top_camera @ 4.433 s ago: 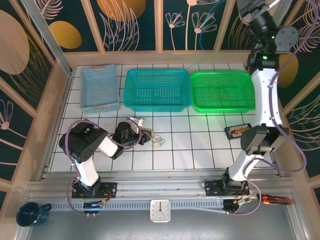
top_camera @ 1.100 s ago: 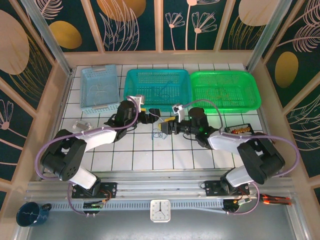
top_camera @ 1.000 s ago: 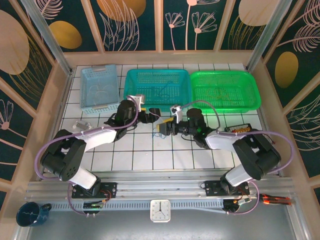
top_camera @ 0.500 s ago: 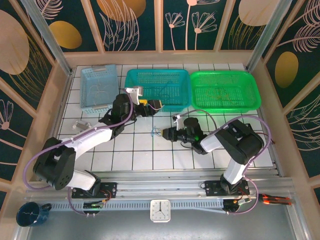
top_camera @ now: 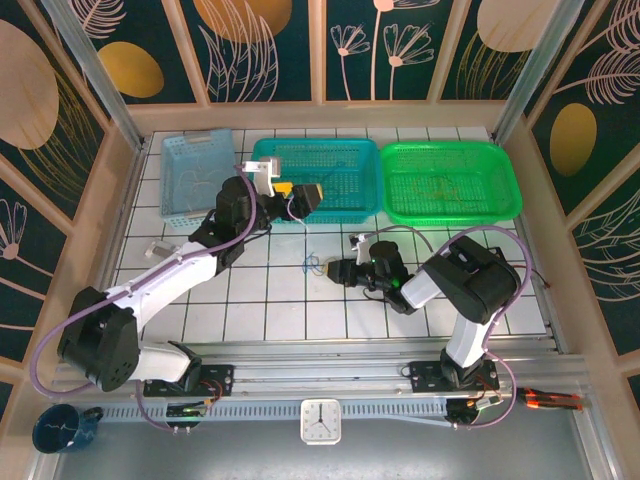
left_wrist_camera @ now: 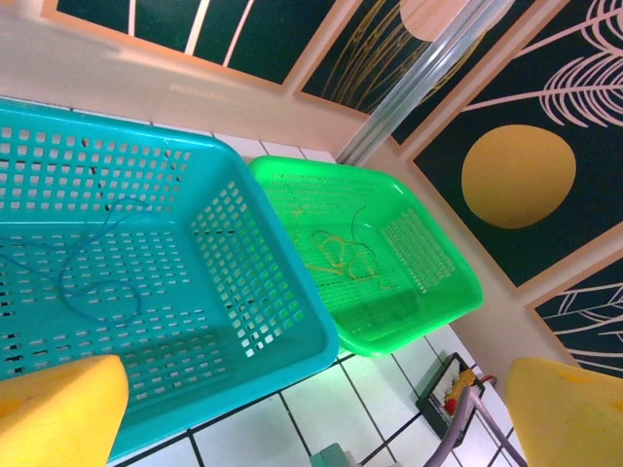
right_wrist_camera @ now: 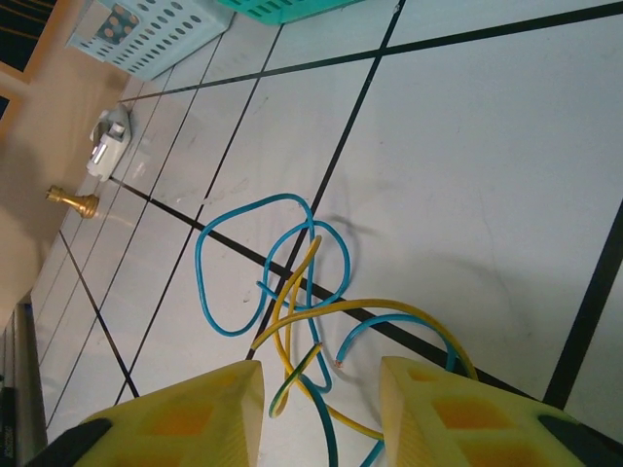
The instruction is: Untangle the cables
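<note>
The cables (right_wrist_camera: 292, 292), thin blue and yellow strands looped into a small knot, lie on a white tile (top_camera: 312, 265) in the middle of the table. My right gripper (right_wrist_camera: 321, 375) is low over them and open, its yellow fingers (right_wrist_camera: 185, 413) apart with loose strands running between them; it sits just right of the knot (top_camera: 335, 271). My left gripper (top_camera: 303, 195) hovers over the front rim of the teal basket (left_wrist_camera: 292, 331), open and empty (left_wrist_camera: 316, 389). A blue cable (left_wrist_camera: 97, 282) lies inside that basket and a yellowish one (left_wrist_camera: 336, 253) in the green basket (left_wrist_camera: 428, 311).
Three baskets line the back: light blue (top_camera: 200, 205), teal (top_camera: 262, 205) and green (top_camera: 500, 205). A black connector box (left_wrist_camera: 450, 389) sits in front of the green one. A small white plug (right_wrist_camera: 109, 146) and a brass piece (right_wrist_camera: 73, 199) lie at the left.
The two grippers were together over the knot. The left one has moved back to the teal basket, and the right one has come down by the cables lying on the tile.
</note>
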Motion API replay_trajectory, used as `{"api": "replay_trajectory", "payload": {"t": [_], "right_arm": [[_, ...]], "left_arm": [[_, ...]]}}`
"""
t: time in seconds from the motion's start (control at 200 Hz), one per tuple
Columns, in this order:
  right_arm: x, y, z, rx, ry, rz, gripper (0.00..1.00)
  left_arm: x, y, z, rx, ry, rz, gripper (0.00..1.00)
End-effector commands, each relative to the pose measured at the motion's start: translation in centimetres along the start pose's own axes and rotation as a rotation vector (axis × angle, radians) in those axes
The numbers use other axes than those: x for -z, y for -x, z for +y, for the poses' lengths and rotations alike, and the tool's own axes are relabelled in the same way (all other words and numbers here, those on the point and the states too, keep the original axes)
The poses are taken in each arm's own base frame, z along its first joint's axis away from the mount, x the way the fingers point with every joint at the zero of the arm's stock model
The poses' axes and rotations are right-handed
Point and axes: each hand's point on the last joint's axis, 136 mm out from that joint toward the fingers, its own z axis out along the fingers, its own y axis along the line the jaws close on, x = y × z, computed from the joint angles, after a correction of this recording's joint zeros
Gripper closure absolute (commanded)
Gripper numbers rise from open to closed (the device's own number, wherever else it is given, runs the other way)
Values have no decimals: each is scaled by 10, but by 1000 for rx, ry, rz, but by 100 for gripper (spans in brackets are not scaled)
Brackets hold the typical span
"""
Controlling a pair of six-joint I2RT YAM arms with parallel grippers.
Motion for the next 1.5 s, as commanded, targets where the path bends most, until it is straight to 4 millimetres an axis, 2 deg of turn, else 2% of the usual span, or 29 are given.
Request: {"api": "replay_trajectory", "payload": {"t": [0.0,0.22,0.5,0.761,0.906,1.091,1.496], "right_arm": [[6,26,25,31,53,-56,57],[18,58,51,102,50,-82,45],[41,91,73,167,42,-132,42],[68,113,98,237,96,-193,41],[76,110,123,314,196,-166,39],[77,102,142,373,306,-113,39],[58,89,148,380,384,-37,38]], "left_arm": [[4,6,-2,-18,15,-19,1],[2,-12,18,-12,59,-8,1],[2,-26,35,-19,103,5,1],[-1,-31,37,-20,107,16,1],[-3,-32,37,-18,101,23,1],[-5,-32,34,-13,85,29,1],[-9,-26,24,-6,47,35,1]]}}
